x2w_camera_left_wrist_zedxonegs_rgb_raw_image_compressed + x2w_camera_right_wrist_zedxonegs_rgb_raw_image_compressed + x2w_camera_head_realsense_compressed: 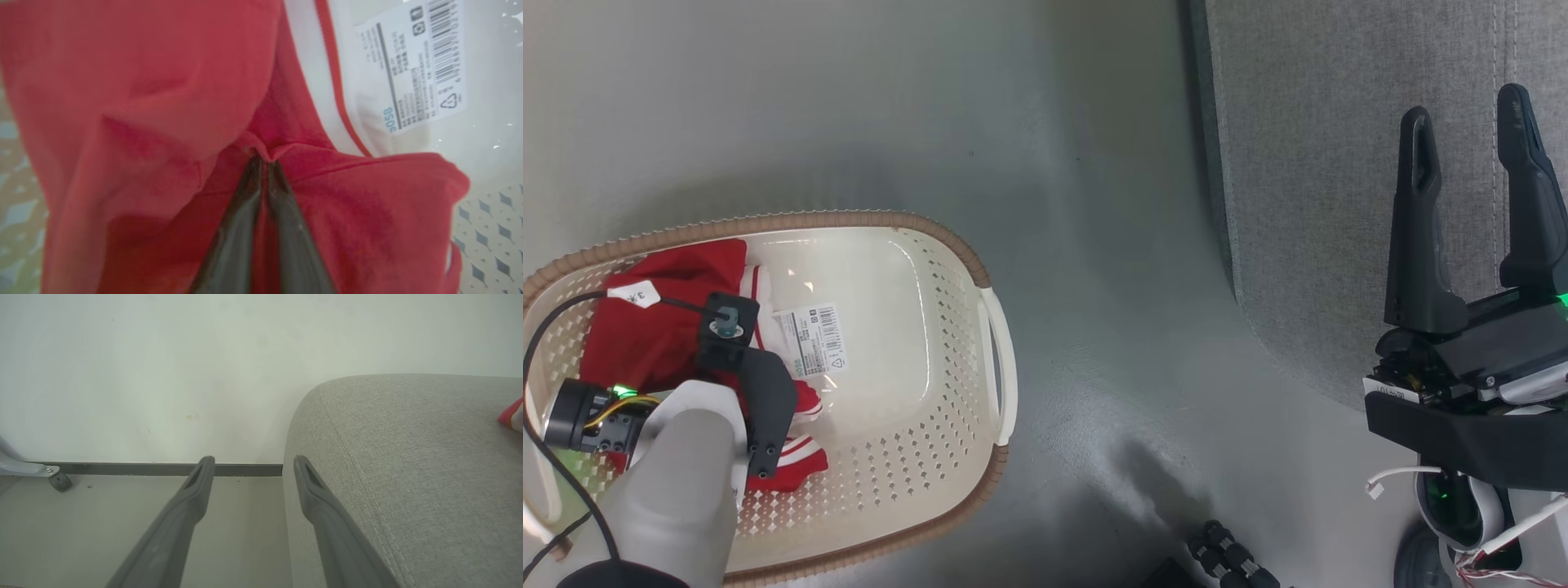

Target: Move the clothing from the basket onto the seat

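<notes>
left claw clamped on a raised fold of the clothing, which lies in the basket; cloth looks light, limp and drapey, so a bunched mid-fold pinch should hold.

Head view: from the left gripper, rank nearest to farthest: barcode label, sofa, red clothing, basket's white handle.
1. red clothing, pinched in the left gripper
2. barcode label, just beside, on the basket bottom
3. white handle, at the basket's right end
4. grey sofa, far right
</notes>
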Controlling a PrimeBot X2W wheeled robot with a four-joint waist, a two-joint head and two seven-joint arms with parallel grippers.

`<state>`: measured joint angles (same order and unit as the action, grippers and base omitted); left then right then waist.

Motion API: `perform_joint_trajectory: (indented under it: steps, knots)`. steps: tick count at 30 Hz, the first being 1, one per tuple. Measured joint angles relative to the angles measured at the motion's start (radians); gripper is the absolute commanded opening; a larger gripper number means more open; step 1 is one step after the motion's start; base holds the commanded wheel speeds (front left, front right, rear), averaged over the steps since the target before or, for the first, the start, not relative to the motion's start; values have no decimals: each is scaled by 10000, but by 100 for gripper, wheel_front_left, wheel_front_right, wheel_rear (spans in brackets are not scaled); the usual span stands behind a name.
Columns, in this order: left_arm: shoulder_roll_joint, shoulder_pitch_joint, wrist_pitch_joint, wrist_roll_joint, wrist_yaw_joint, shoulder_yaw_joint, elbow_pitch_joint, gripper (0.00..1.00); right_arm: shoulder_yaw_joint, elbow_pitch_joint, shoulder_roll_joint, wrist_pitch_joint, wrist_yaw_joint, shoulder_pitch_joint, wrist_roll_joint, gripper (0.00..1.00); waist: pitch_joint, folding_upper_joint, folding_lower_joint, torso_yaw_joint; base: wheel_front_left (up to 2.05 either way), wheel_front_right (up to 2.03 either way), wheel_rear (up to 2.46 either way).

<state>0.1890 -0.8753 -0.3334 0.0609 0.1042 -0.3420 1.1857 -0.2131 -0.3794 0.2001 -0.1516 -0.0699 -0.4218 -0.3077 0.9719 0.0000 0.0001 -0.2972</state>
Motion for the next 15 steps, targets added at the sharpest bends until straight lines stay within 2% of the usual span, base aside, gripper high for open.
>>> perform_joint_trajectory:
  steps: [9,15]
  knots:
    - [-117,-5,113,4,-90,-109,268,0,23,186,4,-107,8,-35,6,100,-17,0,0,41,0,0,0]
    - [-575,-6,481,-2,-165,-234,286,0,52,422,8,-188,12,-157,6,100,-209,0,0,124,0,0,0]
